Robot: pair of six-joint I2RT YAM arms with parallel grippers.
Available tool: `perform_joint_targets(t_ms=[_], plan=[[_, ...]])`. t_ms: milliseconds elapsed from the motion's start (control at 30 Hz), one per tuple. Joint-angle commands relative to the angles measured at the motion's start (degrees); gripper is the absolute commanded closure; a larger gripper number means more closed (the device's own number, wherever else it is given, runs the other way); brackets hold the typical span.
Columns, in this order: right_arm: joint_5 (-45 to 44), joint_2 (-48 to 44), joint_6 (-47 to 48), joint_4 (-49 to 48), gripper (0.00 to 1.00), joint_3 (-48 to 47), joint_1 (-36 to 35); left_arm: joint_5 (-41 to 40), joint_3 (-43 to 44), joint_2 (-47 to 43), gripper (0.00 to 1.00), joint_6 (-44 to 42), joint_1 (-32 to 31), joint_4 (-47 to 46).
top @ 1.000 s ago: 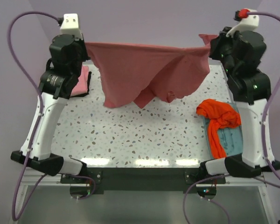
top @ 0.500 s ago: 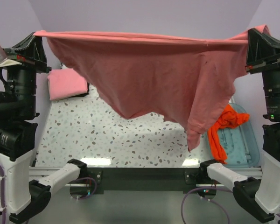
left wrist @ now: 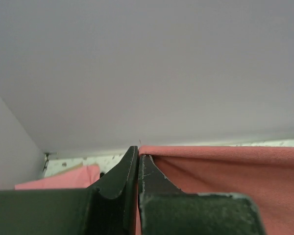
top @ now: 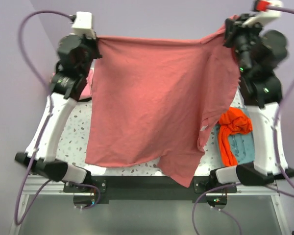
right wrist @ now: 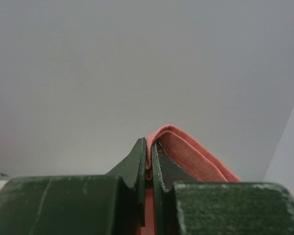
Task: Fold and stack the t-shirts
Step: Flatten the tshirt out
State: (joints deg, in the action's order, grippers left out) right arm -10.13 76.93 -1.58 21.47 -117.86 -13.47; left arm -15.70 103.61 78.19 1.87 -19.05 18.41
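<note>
The dusty rose-red t-shirt point(top: 157, 103) hangs spread in the air between my two grippers, its lower edge near the table's front. My left gripper point(top: 94, 40) is shut on its upper left corner, seen as red cloth point(left wrist: 225, 171) beside the jaws in the left wrist view. My right gripper point(top: 229, 30) is shut on its upper right corner, a folded hem point(right wrist: 186, 149) in the right wrist view. The lighter pink t-shirt point(top: 86, 84) lies folded at the back left, mostly hidden. The bright orange t-shirt point(top: 231, 128) lies crumpled at the right.
A pale blue see-through tray point(top: 245, 147) sits at the table's right edge under the orange shirt. The speckled table point(top: 73, 127) shows only at the left and along the front; the hanging shirt hides its middle.
Both arms have swung from wide and near the camera back toward the far side. The red shirt, which hung bunched on a slant, now hangs flat and longer.
</note>
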Motion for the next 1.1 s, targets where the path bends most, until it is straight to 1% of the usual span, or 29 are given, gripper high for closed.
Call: perform_joint_targets(t_ms=[0,67,167,233,333,500,567,833,1067], plan=[[-2.1,6.5,-0.2,1.6,1.0,2.6,0.5,-1.6,-1.0,6.5,1.0,-4.3,2.0,2.8],[-1.2,9.3,-1.2,1.3,1.0,3.3,0.5,-0.8,0.7,9.4,1.0,-4.2,2.6,3.3],[-0.9,12.5,-2.0,1.6,1.0,1.2,0.4,-0.3,5.0,14.3,1.0,-3.8,3.8,4.1],[-0.7,13.7,-1.8,2.1,1.0,-1.9,0.5,-0.6,8.6,15.2,1.0,-4.8,4.0,5.0],[-0.6,14.0,-1.8,2.4,1.0,-5.3,0.3,-0.5,10.5,14.5,1.0,-7.0,4.1,4.6],[-0.2,9.4,-1.6,1.9,1.0,-7.7,0.4,-0.3,10.6,9.4,1.0,-9.0,4.2,4.5],[0.1,7.8,-1.4,1.8,1.0,-8.3,0.4,1.0,10.8,6.8,1.0,-9.3,4.2,4.8],[1.9,-2.8,0.3,1.2,1.0,-9.1,0.4,4.0,9.9,-3.5,1.0,-7.1,4.2,4.9],[3.4,-8.3,0.3,2.2,1.0,-12.1,0.4,4.7,11.8,-10.5,1.0,-6.0,4.2,5.4]])
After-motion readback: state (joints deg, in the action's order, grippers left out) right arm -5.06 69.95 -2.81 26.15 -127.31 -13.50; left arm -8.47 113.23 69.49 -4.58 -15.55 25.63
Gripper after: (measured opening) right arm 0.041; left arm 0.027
